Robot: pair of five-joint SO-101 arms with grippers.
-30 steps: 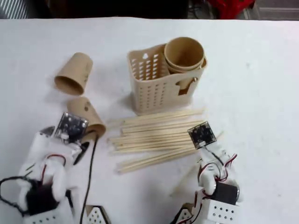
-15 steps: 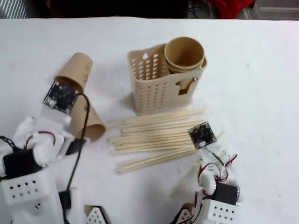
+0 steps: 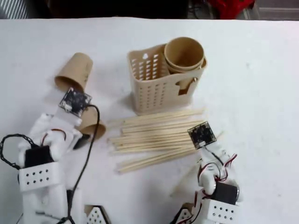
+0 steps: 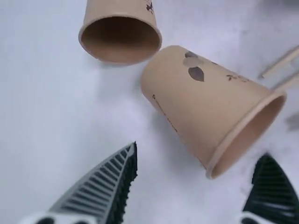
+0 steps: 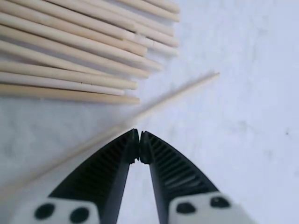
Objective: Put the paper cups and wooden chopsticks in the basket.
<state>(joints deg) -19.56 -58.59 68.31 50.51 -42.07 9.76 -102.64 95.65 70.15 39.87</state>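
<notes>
I find my left gripper [image 4: 200, 150] wide open and holding nothing, poised over the rim end of a paper cup [image 4: 205, 102] lying on the table [image 3: 261, 70]. A second cup [image 4: 120, 30] lies just beside it. My right gripper [image 5: 138, 134] is closed and empty, with its tips over a stray chopstick [image 5: 180, 93] beside the chopstick pile [image 3: 156, 135]. The basket [image 3: 154, 93] holds stacked cups [image 3: 184, 53].

Nearer paper cup [image 3: 93, 126] — largely hidden beneath the left arm [image 3: 49, 137]
</notes>
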